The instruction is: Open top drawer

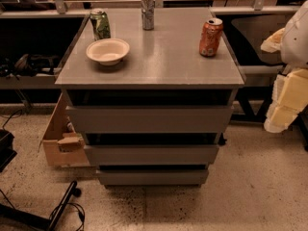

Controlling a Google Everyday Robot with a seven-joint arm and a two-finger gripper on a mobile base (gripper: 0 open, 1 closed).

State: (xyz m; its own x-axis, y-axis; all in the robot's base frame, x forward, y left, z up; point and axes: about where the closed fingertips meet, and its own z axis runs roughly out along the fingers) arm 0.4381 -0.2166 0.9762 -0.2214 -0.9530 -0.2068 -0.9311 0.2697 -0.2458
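Note:
The top drawer [149,119] is the widest grey front of the cabinet, just under the grey tabletop [168,61], with a dark gap above it. Its box body does not show. Below it sit the medium drawer front [151,154] and the narrowest drawer front [153,177]. My gripper [285,105], a cream and white part of the arm, is at the right edge of the view. It is beside the cabinet, to the right of the top drawer and apart from it.
On the tabletop stand a white bowl [108,50], a green can [100,24], a silver can [147,11] and an orange can [211,36]. A cardboard box [60,141] sits on the floor left of the cabinet. Black cables and a stand [62,206] lie at the bottom left.

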